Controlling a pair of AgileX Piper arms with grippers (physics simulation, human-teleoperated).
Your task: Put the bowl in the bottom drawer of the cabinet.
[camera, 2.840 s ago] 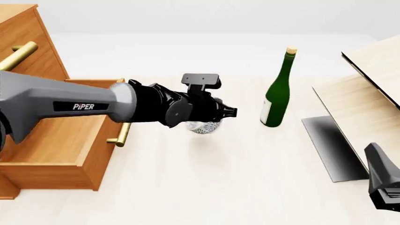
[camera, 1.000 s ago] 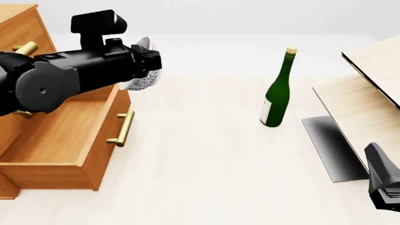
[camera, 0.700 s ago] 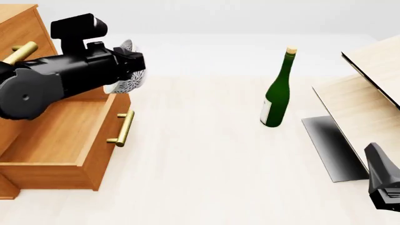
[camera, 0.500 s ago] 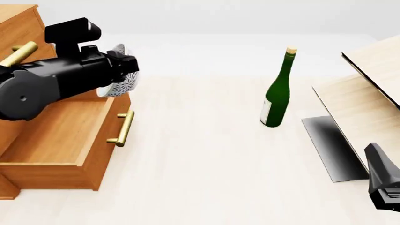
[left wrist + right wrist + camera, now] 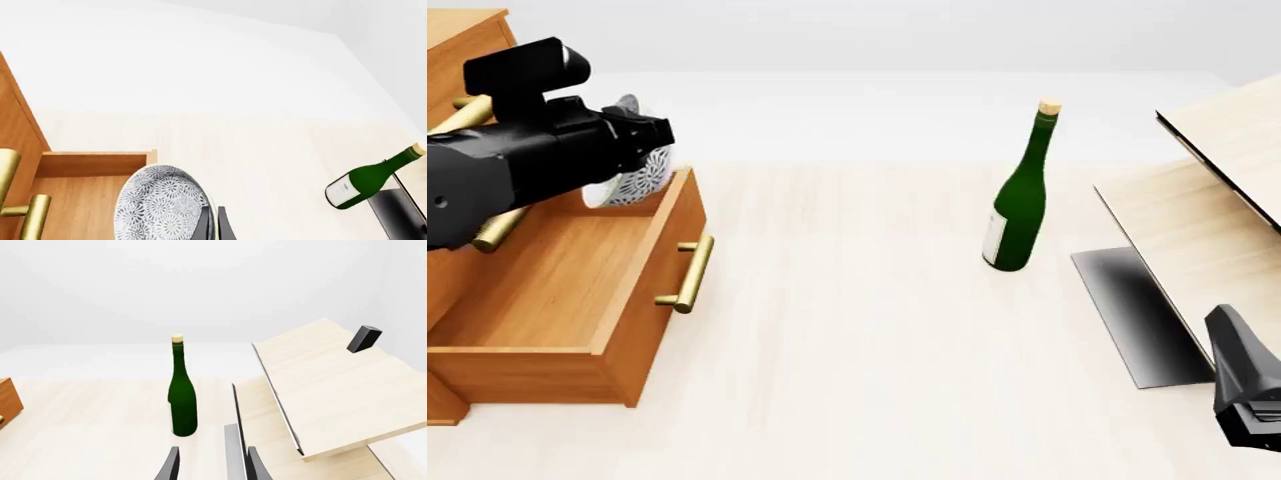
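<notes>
Left claw (image 5: pixel 647 150) clamped on bowl (image 5: pixel 630 182), tilted above bottom drawer (image 5: pixel 554 300); I risk clipping its front edge if lowered early.

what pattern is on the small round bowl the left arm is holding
White with a fine grey floral-speckle pattern covers the small round bowl; it shows best in the left wrist view.

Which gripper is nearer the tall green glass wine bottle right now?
Right. The right gripper points at the green wine bottle from the near right corner; the left gripper holds the speckled bowl over the open drawer, far left.
</notes>
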